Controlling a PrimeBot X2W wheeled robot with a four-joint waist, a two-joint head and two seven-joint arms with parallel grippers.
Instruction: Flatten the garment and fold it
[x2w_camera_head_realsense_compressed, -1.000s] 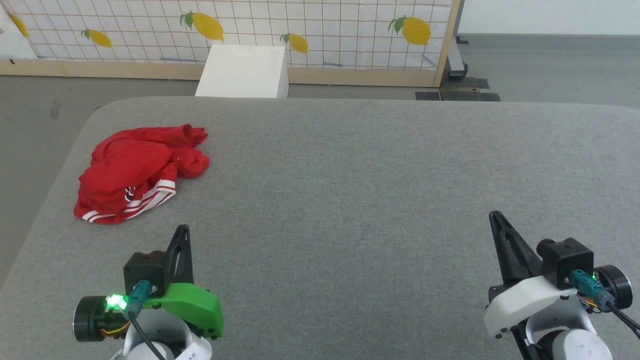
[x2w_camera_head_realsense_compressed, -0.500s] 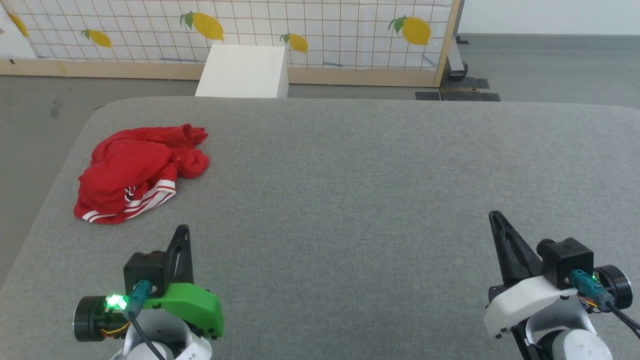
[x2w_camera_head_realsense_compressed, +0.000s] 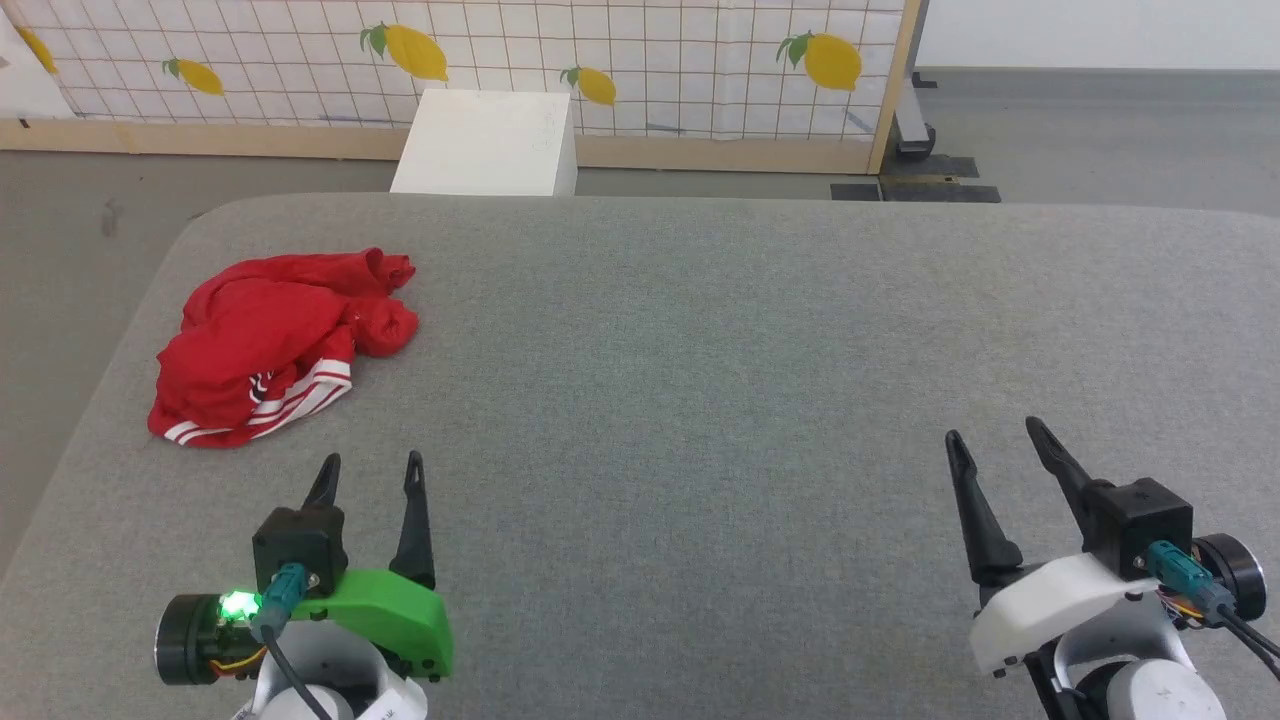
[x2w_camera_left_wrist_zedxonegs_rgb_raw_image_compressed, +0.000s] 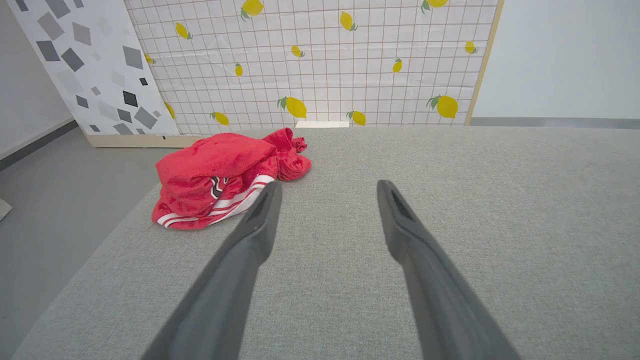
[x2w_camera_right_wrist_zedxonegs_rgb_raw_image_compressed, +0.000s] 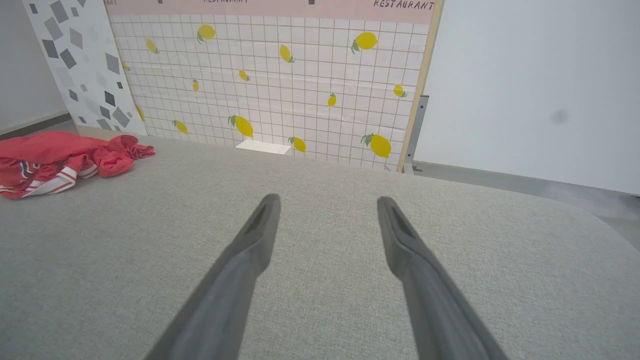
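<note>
A grey woven fabric-covered surface (x2w_camera_head_realsense_compressed: 700, 350) with rounded far corners spreads across the head view, with grey floor (x2w_camera_head_realsense_compressed: 60, 220) to its left and beyond it. On the far left part of that surface, close to its left edge, lies the crumpled red garment with white-and-red striped trim (x2w_camera_head_realsense_compressed: 270, 345), bunched in a heap, the striped edge turned toward the robot. Just nearer than it, and clear of it, the left fingers (x2w_camera_head_realsense_compressed: 412, 520) stand spread apart with nothing between them. Behind the surface a white box (x2w_camera_head_realsense_compressed: 487, 145) sits on the floor against a white grid-patterned screen printed with yellow lemons (x2w_camera_head_realsense_compressed: 650, 60), framed in pale wood. At the lower right the right fingers (x2w_camera_head_realsense_compressed: 975, 510) are likewise parted and empty, well away from the garment. The left wrist view adds a white panel scattered with grey and black squares (x2w_camera_left_wrist_zedxonegs_rgb_raw_image_compressed: 85, 65) left of the screen and a dark emblem among the garment's folds. The right wrist view takes in a pink band lettered "RESTAURANT" (x2w_camera_right_wrist_zedxonegs_rgb_raw_image_compressed: 402, 4) along the screen's top and a plain pale wall (x2w_camera_right_wrist_zedxonegs_rgb_raw_image_compressed: 525, 85) to its right. Counted: one garment, one box, one screen, two arms, four fingers.
</note>
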